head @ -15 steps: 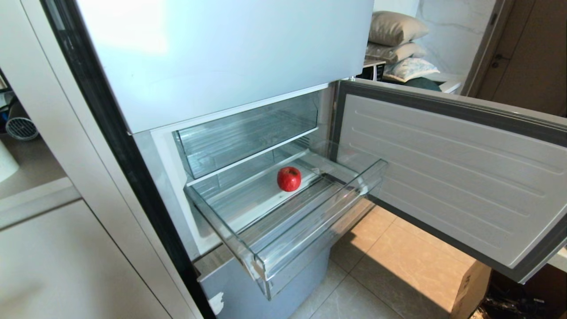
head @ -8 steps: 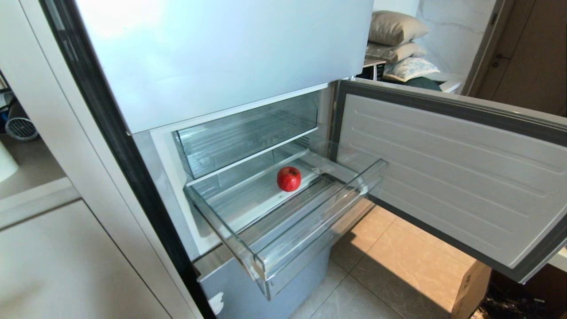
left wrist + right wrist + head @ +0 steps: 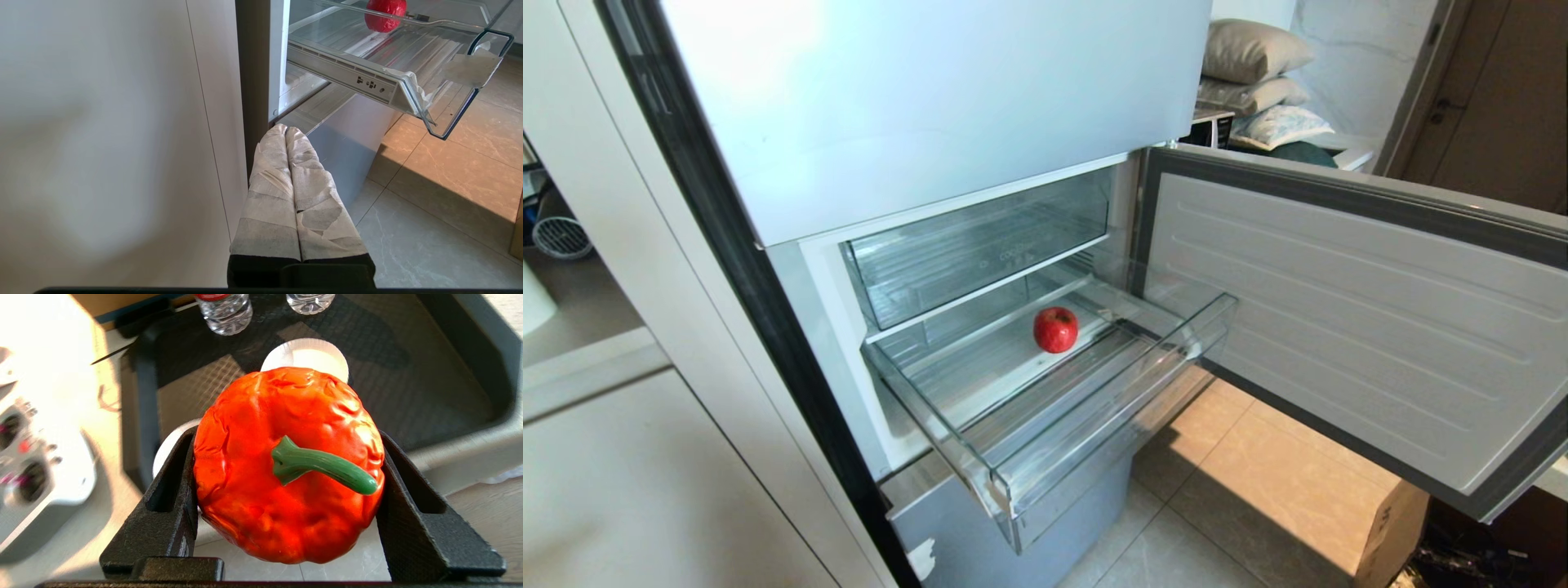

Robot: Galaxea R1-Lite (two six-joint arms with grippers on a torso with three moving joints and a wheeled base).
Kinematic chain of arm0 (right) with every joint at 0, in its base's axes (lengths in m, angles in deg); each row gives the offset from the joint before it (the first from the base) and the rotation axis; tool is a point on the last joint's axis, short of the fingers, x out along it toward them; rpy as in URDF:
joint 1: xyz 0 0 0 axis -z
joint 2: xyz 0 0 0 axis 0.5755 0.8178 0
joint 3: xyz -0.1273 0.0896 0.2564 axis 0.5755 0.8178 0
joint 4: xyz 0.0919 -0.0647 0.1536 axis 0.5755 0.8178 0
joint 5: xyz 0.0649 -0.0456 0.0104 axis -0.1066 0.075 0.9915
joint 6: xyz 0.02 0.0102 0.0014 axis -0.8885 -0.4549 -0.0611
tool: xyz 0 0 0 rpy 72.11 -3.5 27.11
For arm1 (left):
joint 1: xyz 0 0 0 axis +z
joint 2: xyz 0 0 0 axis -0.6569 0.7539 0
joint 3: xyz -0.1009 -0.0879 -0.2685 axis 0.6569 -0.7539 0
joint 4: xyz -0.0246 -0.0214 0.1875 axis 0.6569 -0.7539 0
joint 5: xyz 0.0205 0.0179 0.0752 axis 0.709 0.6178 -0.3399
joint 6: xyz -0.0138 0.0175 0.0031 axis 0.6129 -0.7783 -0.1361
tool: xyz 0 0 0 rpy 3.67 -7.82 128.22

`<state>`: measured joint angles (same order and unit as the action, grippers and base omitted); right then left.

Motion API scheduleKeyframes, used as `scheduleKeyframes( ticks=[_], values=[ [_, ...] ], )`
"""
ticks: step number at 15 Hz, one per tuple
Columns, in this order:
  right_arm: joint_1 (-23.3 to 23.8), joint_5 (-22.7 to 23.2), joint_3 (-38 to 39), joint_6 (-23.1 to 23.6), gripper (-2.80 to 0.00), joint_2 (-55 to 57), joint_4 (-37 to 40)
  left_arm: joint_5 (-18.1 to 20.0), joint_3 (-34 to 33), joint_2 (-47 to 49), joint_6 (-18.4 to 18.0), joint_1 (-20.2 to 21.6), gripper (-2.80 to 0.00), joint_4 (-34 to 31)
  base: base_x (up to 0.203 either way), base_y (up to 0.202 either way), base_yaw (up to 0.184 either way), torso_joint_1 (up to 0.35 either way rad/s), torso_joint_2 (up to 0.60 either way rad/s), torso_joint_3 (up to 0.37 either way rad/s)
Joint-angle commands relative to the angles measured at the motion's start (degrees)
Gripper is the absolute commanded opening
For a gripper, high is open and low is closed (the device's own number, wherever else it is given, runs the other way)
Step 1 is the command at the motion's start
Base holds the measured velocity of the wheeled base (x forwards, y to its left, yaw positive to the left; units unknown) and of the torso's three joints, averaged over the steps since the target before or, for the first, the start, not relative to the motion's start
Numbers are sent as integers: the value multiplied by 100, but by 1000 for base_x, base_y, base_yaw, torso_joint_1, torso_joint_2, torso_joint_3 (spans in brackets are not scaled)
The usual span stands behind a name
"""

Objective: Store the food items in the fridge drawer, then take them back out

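Observation:
A glossy red apple (image 3: 1055,329) sits on the ribbed floor of the pulled-out clear fridge drawer (image 3: 1111,392). The left wrist view catches the apple (image 3: 386,14) above the drawer's (image 3: 408,77) taped corner. My left gripper (image 3: 286,130) hangs low beside the fridge's base, shut and empty. My right gripper (image 3: 287,433) is shut on the orange-red fruit (image 3: 253,498) with its green stem (image 3: 327,467) facing the camera. It hangs over a dark tray, outside the head view.
The fridge door (image 3: 1356,327) stands open on the right, with a cardboard box (image 3: 1392,523) on the floor below it. A deeper clear bin (image 3: 980,245) sits above the drawer. Under the held fruit lie a black tray (image 3: 408,375), water bottles (image 3: 222,312) and a white disc (image 3: 304,353).

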<state>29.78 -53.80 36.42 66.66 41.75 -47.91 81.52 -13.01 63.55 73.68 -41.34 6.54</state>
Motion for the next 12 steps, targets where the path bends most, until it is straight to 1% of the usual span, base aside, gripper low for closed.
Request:
scheduleKeyframes(
  ticks=[1, 6, 12],
  values=[
    [-2, 8, -467, -19, -280, 899, -23, -2, 0, 4, 1, 0, -280, 2, 0, 0, 0, 0, 0, 0],
    [-32, 41, -1646, -153, -280, 2127, -28, -2, 0, 4, 1, 0, -280, 2, 0, 0, 0, 0, 0, 0],
    [-32, 37, -2609, -223, -280, 3157, -20, -2, 0, 4, 1, 0, -280, 2, 0, 0, 0, 0, 0, 0]
  ],
)
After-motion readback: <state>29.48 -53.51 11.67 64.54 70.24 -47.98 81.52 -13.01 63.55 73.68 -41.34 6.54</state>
